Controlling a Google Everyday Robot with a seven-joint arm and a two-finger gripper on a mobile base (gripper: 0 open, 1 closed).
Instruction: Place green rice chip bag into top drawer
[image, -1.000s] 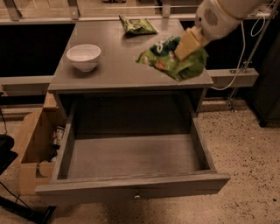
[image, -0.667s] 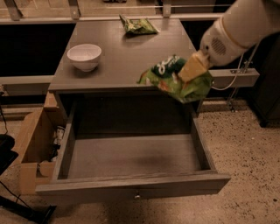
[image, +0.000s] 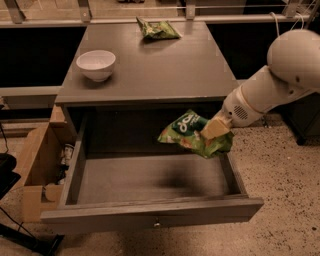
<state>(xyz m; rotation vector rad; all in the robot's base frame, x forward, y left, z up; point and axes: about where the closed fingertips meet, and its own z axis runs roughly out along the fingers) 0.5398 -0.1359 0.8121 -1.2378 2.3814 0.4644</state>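
Nearly there: gripper (image: 216, 129) clamped on the chip bag (image: 186, 131), hanging over the open drawer's (image: 150, 210) right side. Just needs dropping in.

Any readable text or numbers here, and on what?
White lettering on the green rice chip bag, held by the hand over the open top drawer: too blurred to read.
Print on the smaller green bag on the table: too small to read.
No other text.
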